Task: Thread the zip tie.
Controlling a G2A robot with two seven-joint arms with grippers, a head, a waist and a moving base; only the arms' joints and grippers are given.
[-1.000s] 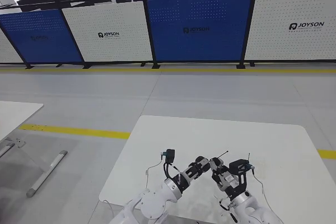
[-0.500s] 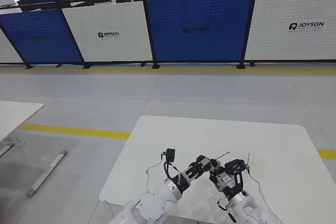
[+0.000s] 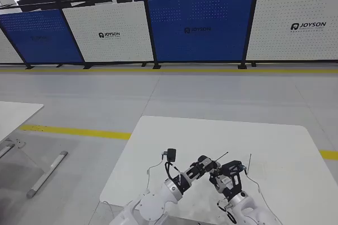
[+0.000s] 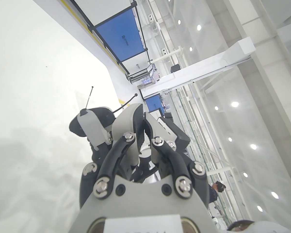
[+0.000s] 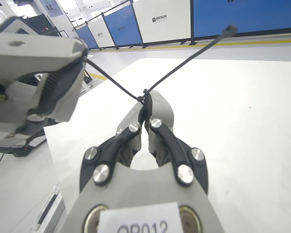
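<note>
Desk: Status of the tools?
Me: Right tool (image 5: pixel 144 97) is closed on the zip tie (image 5: pixel 184 56), pinching it at the very tips. Left tool (image 4: pixel 143 118) is clamped on it too, just beside. One stretch runs between the two; the other rises free over the surface (image 5: pixel 232 127) to a blocky end.
Desk: Threaded?
Me: Cannot tell. A small black lump at the right tips hides the crossing. My read is that the feed step is in hand. I'd use the right tool as the anchor and draw with the left along the strap's own line, slowly and without twist, or it bows and slips.
Desk: Room?
Me: Both tools sit over the near part of the surface, close to its near edge. There is open white ahead and to either side, so I'd pull forward, not back
</note>
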